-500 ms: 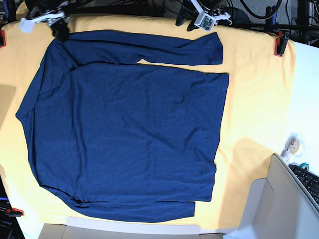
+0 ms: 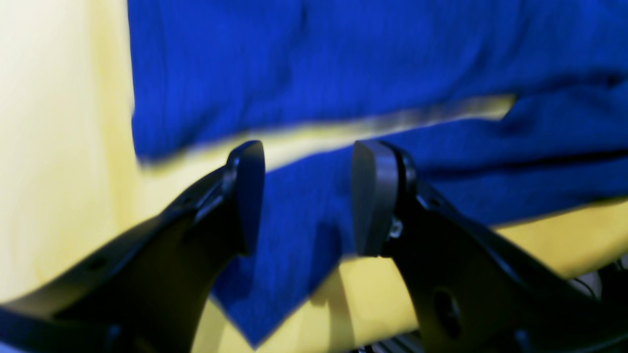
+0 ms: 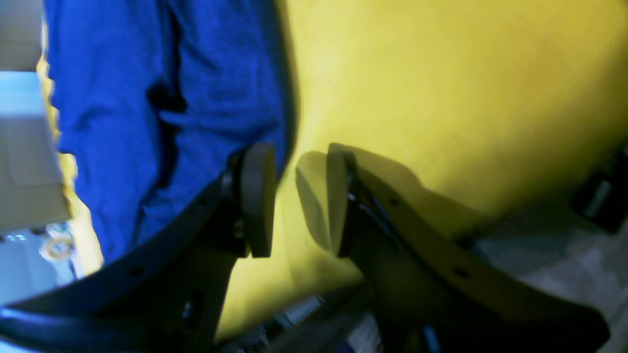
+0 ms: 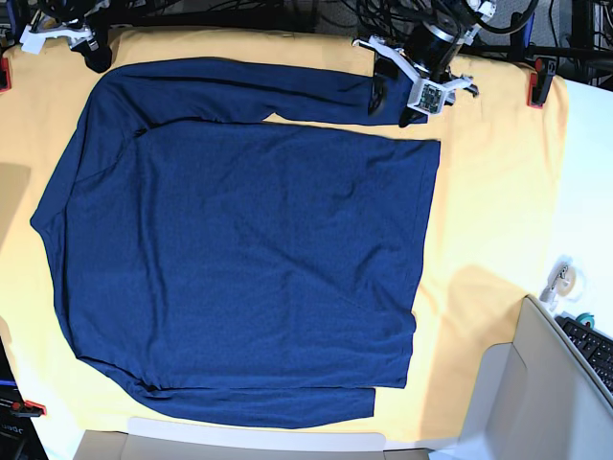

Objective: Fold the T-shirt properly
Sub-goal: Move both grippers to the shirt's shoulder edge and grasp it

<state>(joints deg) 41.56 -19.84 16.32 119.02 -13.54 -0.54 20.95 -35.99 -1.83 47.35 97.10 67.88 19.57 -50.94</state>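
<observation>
The navy T-shirt (image 4: pixel 249 259) lies spread flat on the yellow cloth (image 4: pixel 498 192), its upper long sleeve (image 4: pixel 249 91) folded across the top. My left gripper (image 4: pixel 395 103) hovers open over that sleeve's cuff end. In the left wrist view, blue sleeve fabric (image 2: pixel 490 162) shows beneath and between the left gripper's (image 2: pixel 306 196) spread fingers, with nothing pinched. My right gripper (image 4: pixel 96 56) is at the far top-left corner by the shirt's shoulder. In the right wrist view it (image 3: pixel 297 196) stands open over bare yellow cloth (image 3: pixel 441 98), beside the shirt's edge (image 3: pixel 122 98).
Red clamps (image 4: pixel 538 81) (image 4: pixel 3 72) pin the cloth at the back corners. A grey box (image 4: pixel 536 393), a keyboard (image 4: pixel 594 350) and a tape roll (image 4: pixel 565 281) sit at the right. A white strip (image 4: pixel 259 439) runs along the front edge.
My left gripper has moved across to above the sleeve's cuff end. My right gripper has drawn back up and left, off the shoulder. The shirt has not moved.
</observation>
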